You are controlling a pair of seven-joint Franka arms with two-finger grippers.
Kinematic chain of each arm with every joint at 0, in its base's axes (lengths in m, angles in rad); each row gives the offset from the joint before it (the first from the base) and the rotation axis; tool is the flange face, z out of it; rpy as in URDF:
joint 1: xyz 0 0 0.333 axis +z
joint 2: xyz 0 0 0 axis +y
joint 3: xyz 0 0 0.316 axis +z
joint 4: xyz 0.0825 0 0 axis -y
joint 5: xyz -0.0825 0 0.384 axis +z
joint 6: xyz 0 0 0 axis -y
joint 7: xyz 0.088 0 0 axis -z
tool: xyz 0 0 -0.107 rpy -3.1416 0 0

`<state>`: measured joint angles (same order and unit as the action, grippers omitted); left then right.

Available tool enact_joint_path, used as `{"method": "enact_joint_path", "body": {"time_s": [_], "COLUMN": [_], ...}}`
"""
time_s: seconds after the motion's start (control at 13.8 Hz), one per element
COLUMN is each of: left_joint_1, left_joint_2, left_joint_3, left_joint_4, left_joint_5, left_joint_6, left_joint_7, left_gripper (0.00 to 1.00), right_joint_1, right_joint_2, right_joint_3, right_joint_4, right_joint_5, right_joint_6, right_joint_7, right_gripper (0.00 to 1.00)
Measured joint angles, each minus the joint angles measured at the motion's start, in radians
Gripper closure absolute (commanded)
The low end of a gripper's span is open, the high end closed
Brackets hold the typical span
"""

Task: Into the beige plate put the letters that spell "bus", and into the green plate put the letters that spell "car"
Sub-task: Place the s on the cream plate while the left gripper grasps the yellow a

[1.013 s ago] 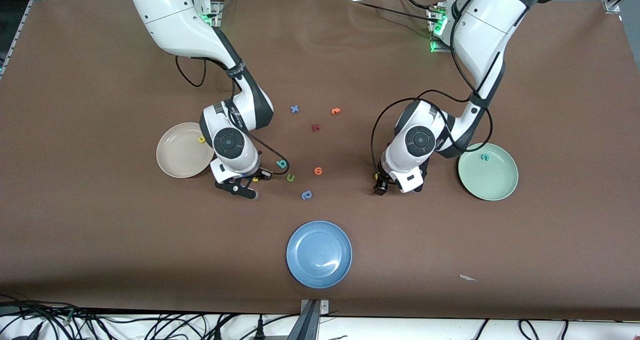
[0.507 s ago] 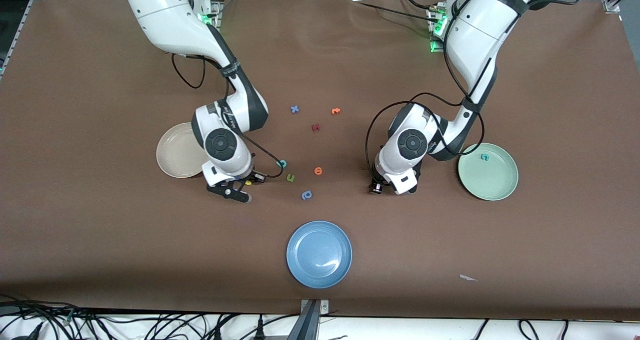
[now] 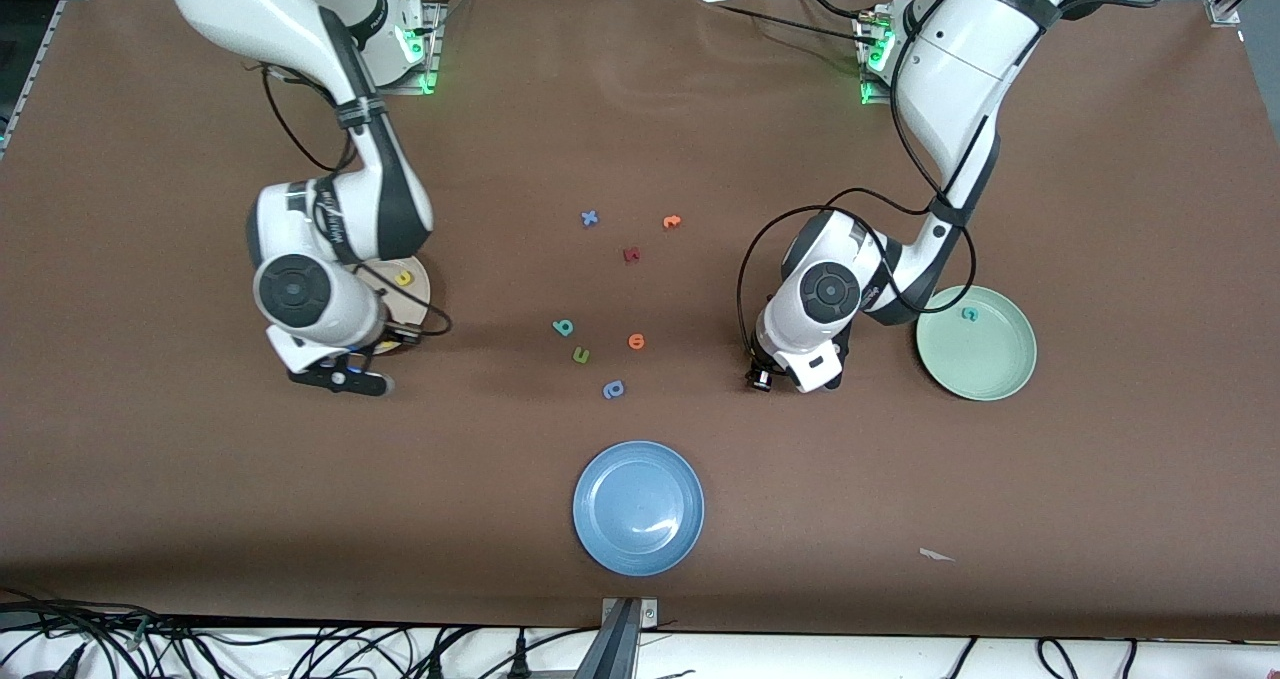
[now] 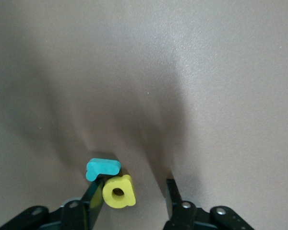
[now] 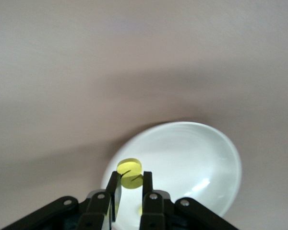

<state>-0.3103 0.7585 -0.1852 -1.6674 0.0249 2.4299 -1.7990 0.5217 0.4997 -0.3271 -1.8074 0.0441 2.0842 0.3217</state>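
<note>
My right gripper (image 5: 129, 178) is shut on the yellow "s" (image 5: 129, 168) and hangs over the beige plate (image 5: 192, 158). In the front view that gripper (image 3: 388, 340) is above the plate's rim (image 3: 415, 294), and the yellow "u" (image 3: 403, 278) lies in the plate. My left gripper (image 4: 134, 186) is low on the table beside the green plate (image 3: 1000, 389), fingers apart. The yellow "a" (image 4: 119, 191) lies between them against one finger, with a gap to the other. The teal "r" (image 4: 103, 167) touches the "a". The teal "c" (image 3: 968, 313) lies in the green plate. The teal "b" (image 3: 563, 328) is mid-table.
A green letter (image 3: 581, 356), an orange one (image 3: 636, 341) and a periwinkle one (image 3: 613, 389) lie near the "b". A blue "x" (image 3: 590, 218), an orange letter (image 3: 671, 222) and a dark red one (image 3: 631, 255) lie farther back. The blue plate (image 3: 638, 507) sits near the front edge.
My right arm carried the yellow "s" from beside the teal "b" toward its own end of the table, over the beige plate. The left gripper's fingers narrowed around the "a".
</note>
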Motion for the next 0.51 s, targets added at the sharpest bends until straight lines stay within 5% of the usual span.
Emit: {"method": "enact_joint_path", "body": {"time_s": [0.22,0.29,0.36,0.51], "left_joint_1": [0.000,0.000,-0.001,-0.001], "left_joint_2": [0.000,0.000,0.000,0.000], "left_joint_3": [0.002,0.003,0.003,0.004], "left_joint_4": [0.006,0.008,0.010,0.017], "left_joint_5": [0.002,0.007,0.022,0.063], "left_joint_6": [-0.001,-0.002,-0.004,-0.010], "left_joint_7": [0.000,0.000,0.000,-0.001], "left_gripper": [0.91,1.00,1.00,1.00], "right_joint_1": [-0.007,-0.007,-0.006,-0.006], "right_joint_2": [-0.055,-0.070,-0.081,-0.096], "right_joint_3": [-0.026,-0.030,-0.034,-0.048], "right_joint_4": [-0.191,-0.233,-0.259,-0.277], "right_joint_5": [0.000,0.000,0.000,0.000], "right_joint_6": [0.122,0.136,0.142,0.140], "right_joint_7": [-0.064,-0.068,-0.072,-0.085], "right_gripper": [0.80,0.47,0.00,0.01]}}
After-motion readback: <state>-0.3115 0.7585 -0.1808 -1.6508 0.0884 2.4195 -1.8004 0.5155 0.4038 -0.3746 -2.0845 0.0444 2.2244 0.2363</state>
